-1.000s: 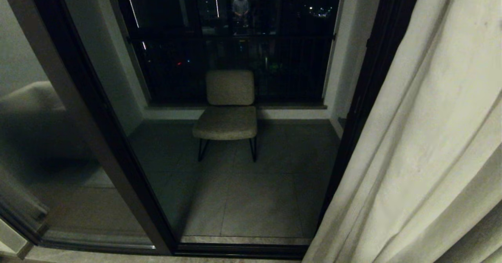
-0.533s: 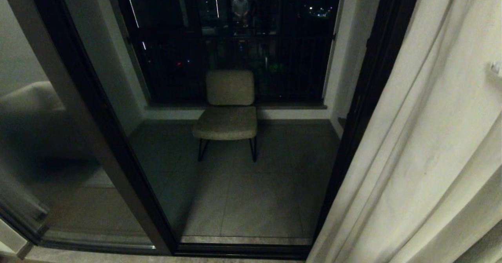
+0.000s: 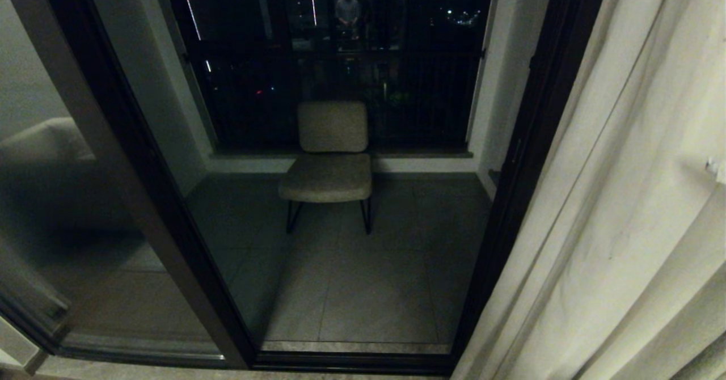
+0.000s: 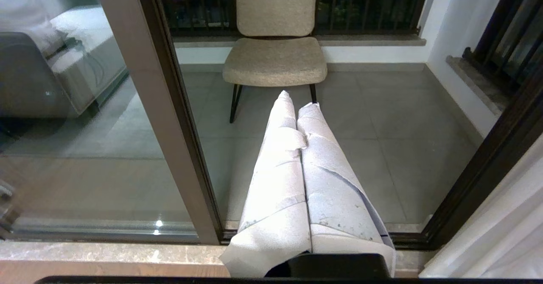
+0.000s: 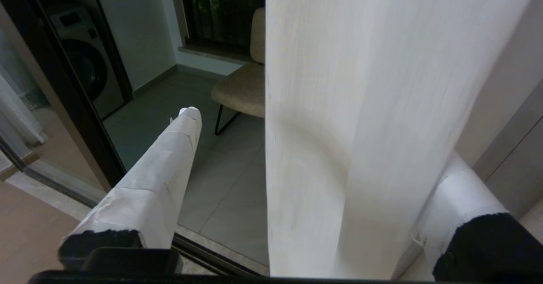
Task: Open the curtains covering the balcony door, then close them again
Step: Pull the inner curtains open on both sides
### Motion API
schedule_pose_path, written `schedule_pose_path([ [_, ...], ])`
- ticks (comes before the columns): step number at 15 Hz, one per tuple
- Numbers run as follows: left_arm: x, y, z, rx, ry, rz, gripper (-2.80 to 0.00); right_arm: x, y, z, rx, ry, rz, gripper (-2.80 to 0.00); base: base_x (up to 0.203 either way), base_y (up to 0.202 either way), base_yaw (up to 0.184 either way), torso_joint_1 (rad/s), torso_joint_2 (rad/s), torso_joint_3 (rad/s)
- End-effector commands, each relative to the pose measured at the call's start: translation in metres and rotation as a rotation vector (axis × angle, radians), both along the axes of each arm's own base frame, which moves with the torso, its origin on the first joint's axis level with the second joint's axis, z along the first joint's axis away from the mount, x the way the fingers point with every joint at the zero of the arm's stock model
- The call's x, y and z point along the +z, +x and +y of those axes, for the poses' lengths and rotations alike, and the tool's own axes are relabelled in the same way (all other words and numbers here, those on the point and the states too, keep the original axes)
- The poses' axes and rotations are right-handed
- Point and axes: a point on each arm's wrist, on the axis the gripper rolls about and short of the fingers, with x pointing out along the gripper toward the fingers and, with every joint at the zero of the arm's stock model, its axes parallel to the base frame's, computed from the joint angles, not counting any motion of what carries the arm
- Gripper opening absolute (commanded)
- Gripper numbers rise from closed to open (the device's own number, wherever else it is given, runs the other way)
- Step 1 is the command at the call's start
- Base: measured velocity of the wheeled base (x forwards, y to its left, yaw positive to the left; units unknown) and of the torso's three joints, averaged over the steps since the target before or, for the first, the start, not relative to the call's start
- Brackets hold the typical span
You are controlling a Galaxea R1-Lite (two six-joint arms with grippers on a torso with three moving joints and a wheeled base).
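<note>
Curtain (image 3: 612, 198) hung bunched at the right of the balcony door (image 3: 527, 159), leaving the glass uncovered, so I'd judge the opening half done and the closing pull yet to be made. Right hand (image 5: 314, 182) stood with its two taped fingers (image 5: 169, 157) wide apart, straddling the curtain's free edge: one finger on the door side, the other behind the fabric. That placement made sense, since the edge fold has to sit between the fingers before they can pinch and drag it across. No grip yet; cloth hung loose between them. Left hand (image 4: 299, 106) was pressed together, holding nothing, parked low and pointing through the door at the chair (image 4: 275, 42), clear of the work. Head view showed the overall layout, door frame, chair, a person reflected in the far glass, but only a sliver of the right hand at the frame's right edge. Right wrist view was the only one showing the fingers straddling the fabric, plus a washing machine (image 5: 85, 59) on the balcony. Left wrist view alone showed its own shut fingers.
</note>
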Motion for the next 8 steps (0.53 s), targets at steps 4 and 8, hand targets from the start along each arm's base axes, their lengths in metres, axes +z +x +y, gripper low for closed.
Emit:
schedule_pose_path([
  [4, 0.000, 0.000, 0.000, 0.001, 0.000, 0.000, -2.80, -0.046, -0.011, 0.004, -0.009, -0.028, 0.096, 0.00, 0.000, 0.000, 0.000, 0.000, 0.00, 0.000],
  [8, 0.000, 0.000, 0.000, 0.001, 0.000, 0.000, -2.80, -0.059, -0.018, 0.007, -0.017, -0.065, 0.095, 0.00, 0.000, 0.000, 0.000, 0.000, 0.00, 0.000],
])
